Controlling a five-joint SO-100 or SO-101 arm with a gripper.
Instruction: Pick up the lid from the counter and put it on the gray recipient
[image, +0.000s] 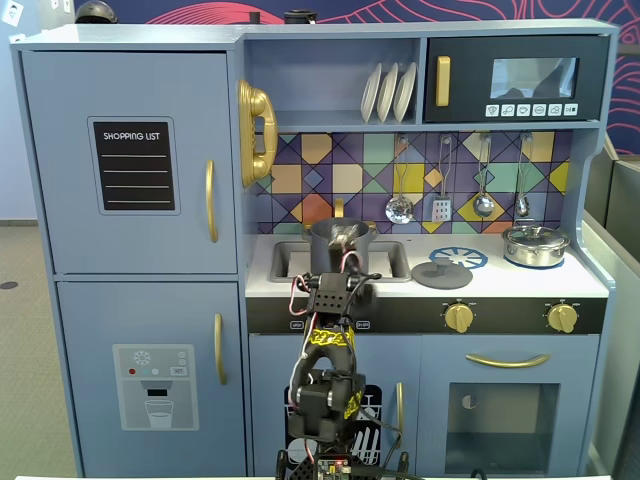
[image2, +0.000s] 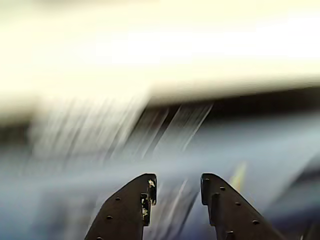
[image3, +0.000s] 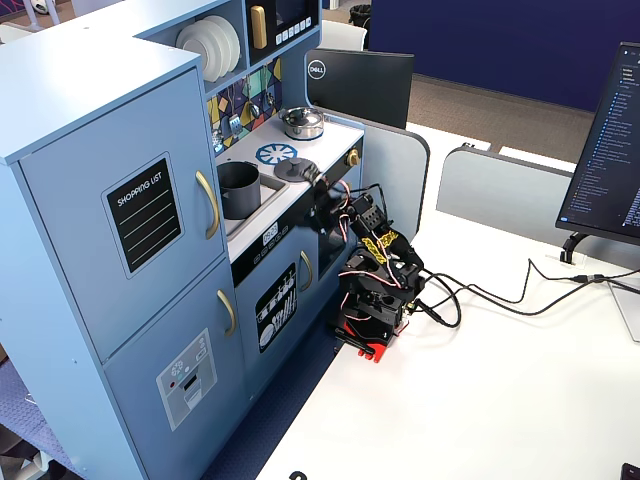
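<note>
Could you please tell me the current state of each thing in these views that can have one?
Lid: flat on the counter, off the pot.
Gray pot: uncovered, upright in the sink.
Silver pot: lid on, standing on the counter.
Gripper: open, empty.
Fridge door: closed.
Oven door: closed.
Microwave door: closed.
Plates: standing on edge on the shelf.

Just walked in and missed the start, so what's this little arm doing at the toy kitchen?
The arm is reaching toward the counter with its gripper open and empty. The dark gray lid lies untouched on the counter, right of the sink in a fixed view. The gray pot sits uncovered in the sink.
</note>
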